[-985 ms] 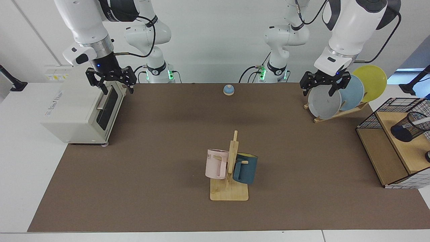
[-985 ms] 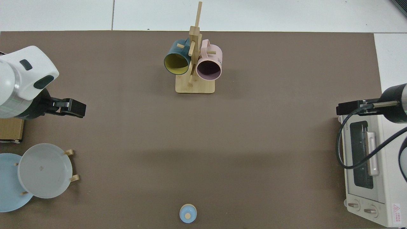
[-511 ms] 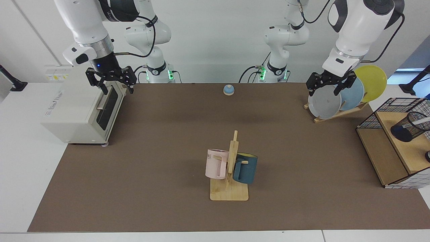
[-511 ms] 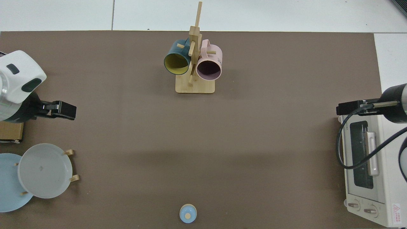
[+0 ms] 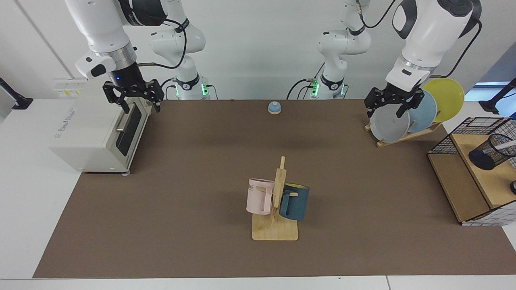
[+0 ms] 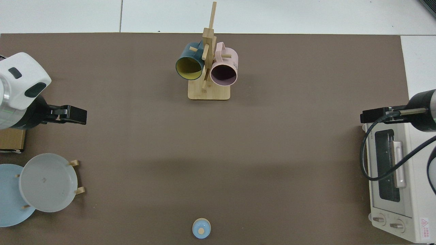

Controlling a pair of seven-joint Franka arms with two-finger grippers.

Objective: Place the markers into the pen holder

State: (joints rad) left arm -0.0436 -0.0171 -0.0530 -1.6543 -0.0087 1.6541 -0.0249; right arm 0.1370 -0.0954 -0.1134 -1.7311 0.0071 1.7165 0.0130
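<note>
White wall (image 5: 258, 48); brown mat (image 5: 225, 161) over white table (image 5: 24, 193).

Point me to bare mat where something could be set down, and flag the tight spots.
Free: the wide stretch between the toaster oven and mug rack, and between that rack and the wire basket; also the middle strip up to the bell. Crowded: the plate rack corner under the left gripper, beside the basket.

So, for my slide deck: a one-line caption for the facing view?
Left gripper open above the plate rack; right gripper open over the toaster oven.
</note>
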